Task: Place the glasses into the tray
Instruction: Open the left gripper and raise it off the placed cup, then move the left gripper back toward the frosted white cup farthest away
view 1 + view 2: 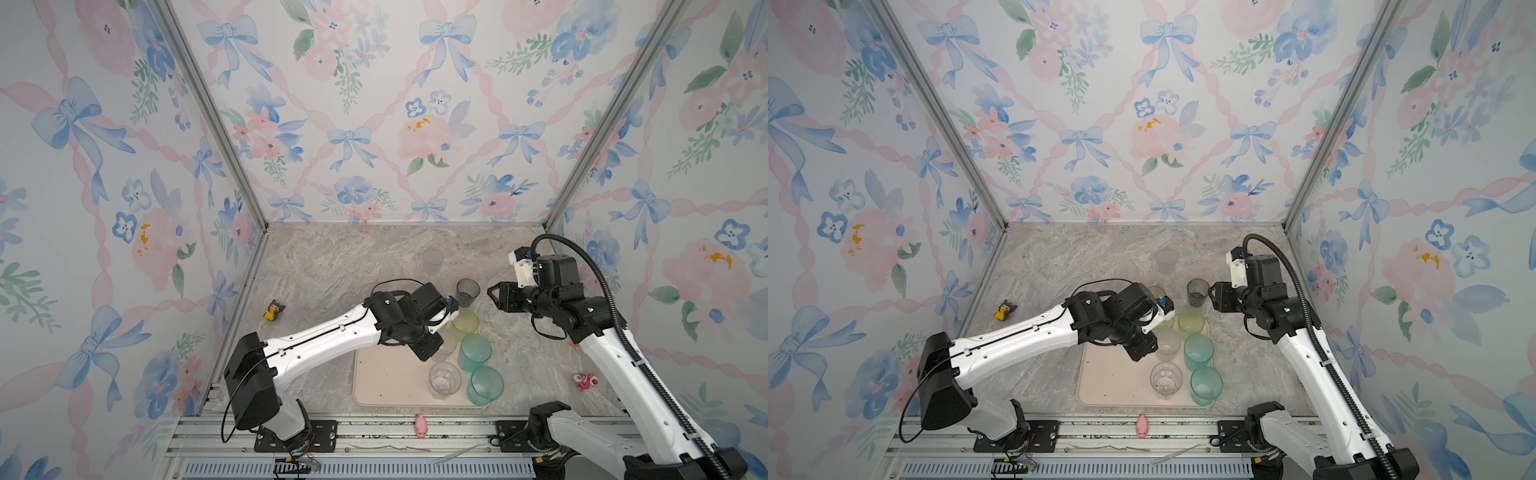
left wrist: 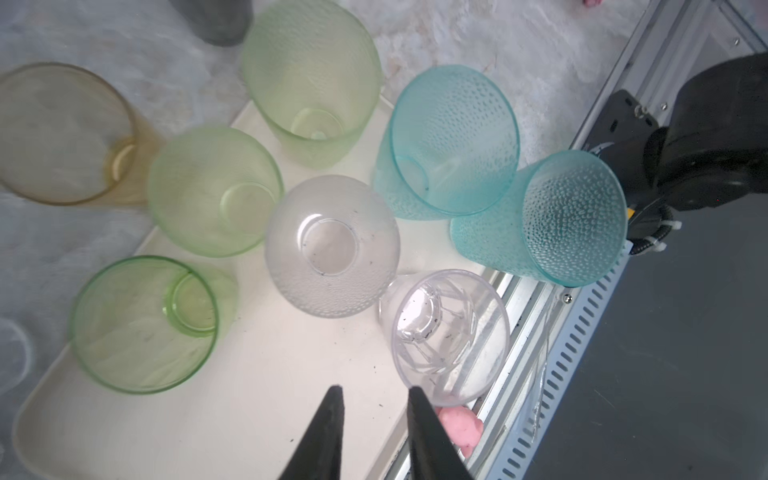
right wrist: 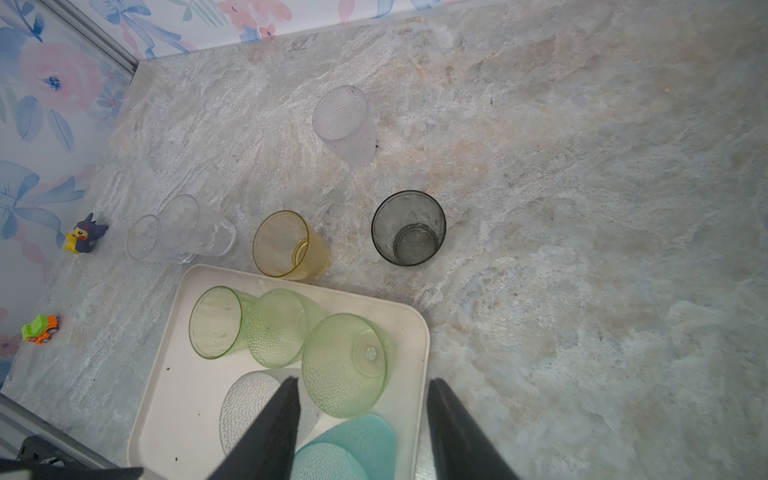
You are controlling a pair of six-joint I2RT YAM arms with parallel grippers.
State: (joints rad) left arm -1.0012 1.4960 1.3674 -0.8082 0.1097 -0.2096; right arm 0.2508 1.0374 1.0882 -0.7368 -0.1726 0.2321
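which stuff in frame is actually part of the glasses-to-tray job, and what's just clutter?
Job: tray; on it: teal glasses, green glasses, dimpled clear glass, cut clear glass; off it, on the table: amber glass, grey glass, frosted glass, clear pair.
Lying about: purple-yellow figurine, pink pig, red-pink figurine, toy car.

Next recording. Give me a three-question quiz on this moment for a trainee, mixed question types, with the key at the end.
1. True or false: the amber glass stands inside the tray.
2. The smoky grey glass stands: A in the tray; B upright on the table; C on its side.
3. Does the left end effector or the right end effector hold a glass?
Key: 1 false, it stands on the table. 2 B. 3 Neither; both open, empty.
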